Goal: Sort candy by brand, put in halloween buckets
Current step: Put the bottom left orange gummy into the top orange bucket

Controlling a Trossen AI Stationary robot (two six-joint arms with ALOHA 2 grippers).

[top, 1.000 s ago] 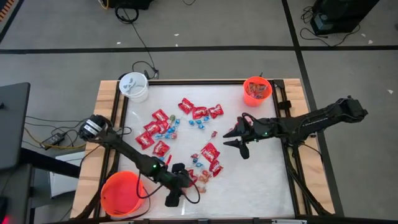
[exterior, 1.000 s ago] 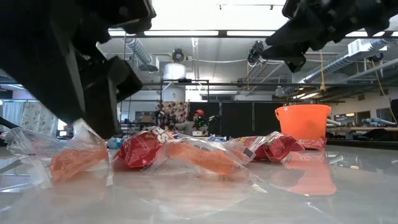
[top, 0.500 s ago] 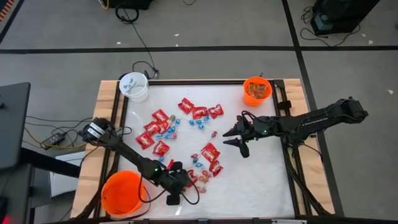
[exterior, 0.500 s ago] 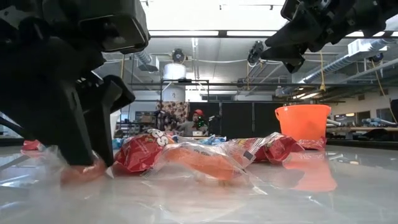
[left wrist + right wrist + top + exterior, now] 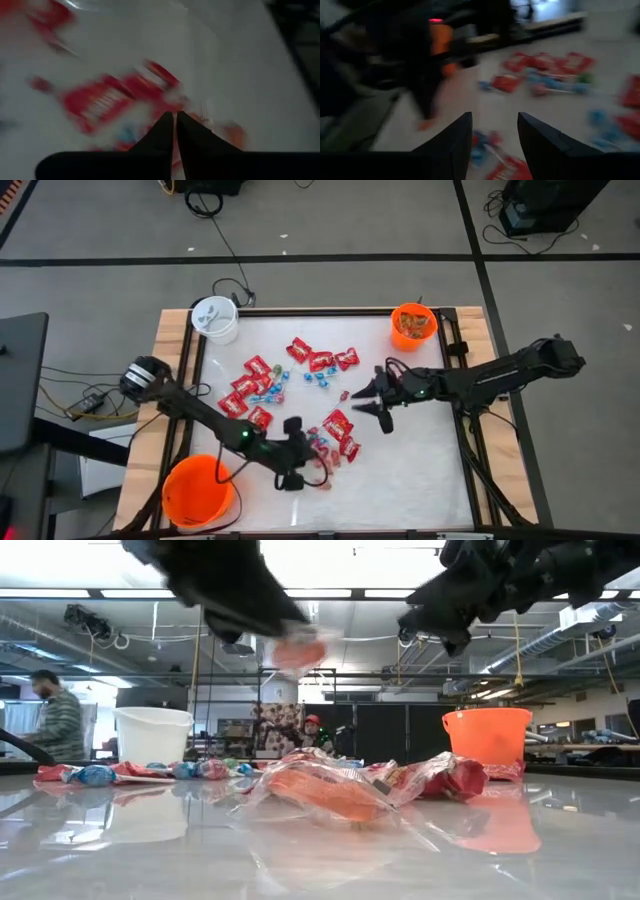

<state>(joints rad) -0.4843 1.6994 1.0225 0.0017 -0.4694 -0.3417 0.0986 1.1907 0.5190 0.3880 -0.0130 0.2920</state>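
The table (image 5: pixel 420 460) has a white top with a wooden rim, and its near-right part is bare, with free room. The larger orange bucket (image 5: pixel 197 490) stands at the near-left corner, its mouth upward. The white bucket (image 5: pixel 215 319) is at the far-left corner, and the small orange bucket (image 5: pixel 413 325) at the far-right corner already has wrapped sweets inside.

The left gripper (image 5: pixel 293 477) is near the front edge, just beside the near cluster of candy. Its fingers are pressed together on a clear-wrapped orange candy (image 5: pixel 298 650), which in the low view hangs lifted well above the table top. Its long axis I cannot tell, because it is blurred.

The right gripper (image 5: pixel 372 402) hovers over the middle of the table, right of the candy, its fingers spread and holding nothing.

The red packets (image 5: pixel 325 361) lie flat in loose groups from the far middle to the near middle, pointing in mixed directions. Tiny blue pieces (image 5: pixel 277 385) lie between them.
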